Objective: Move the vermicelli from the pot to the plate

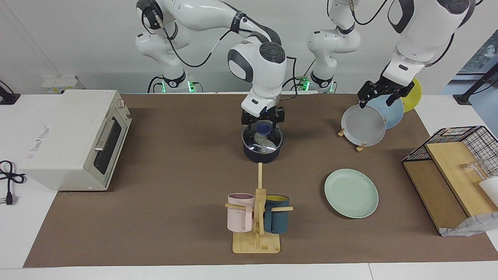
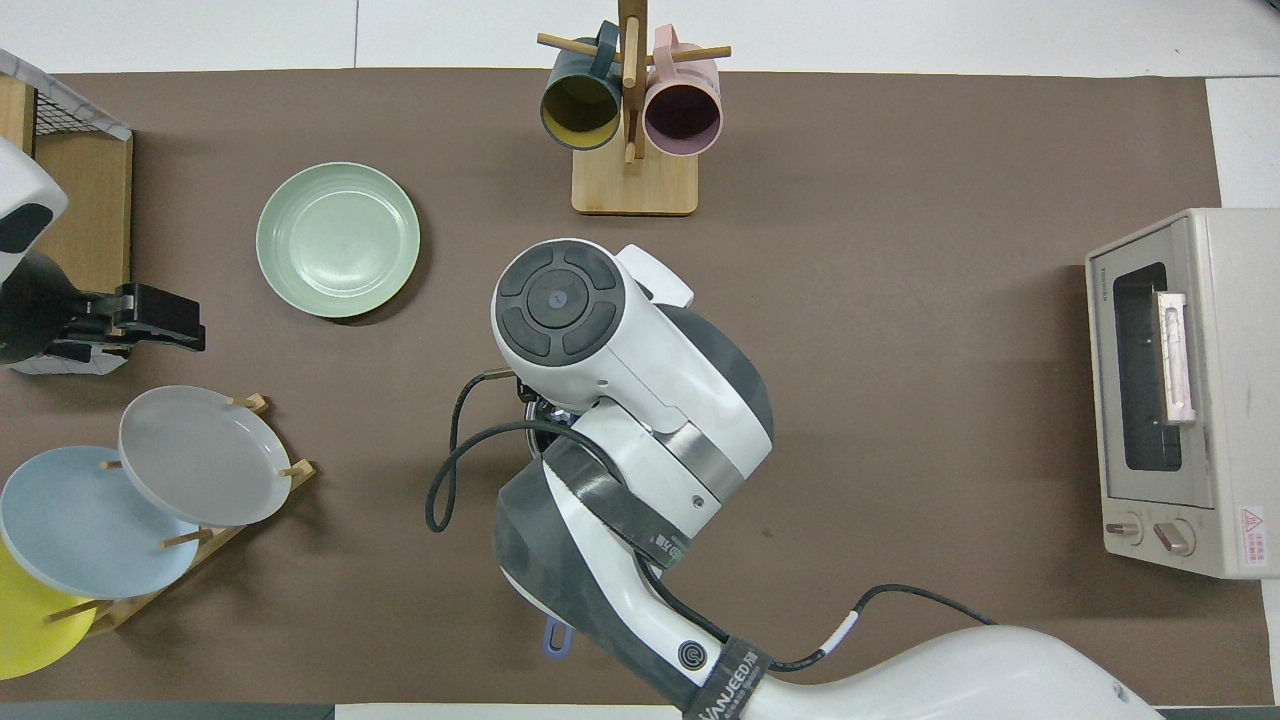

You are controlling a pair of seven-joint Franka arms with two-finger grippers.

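A brown mat (image 1: 175, 175) covers the white table (image 1: 23, 241).
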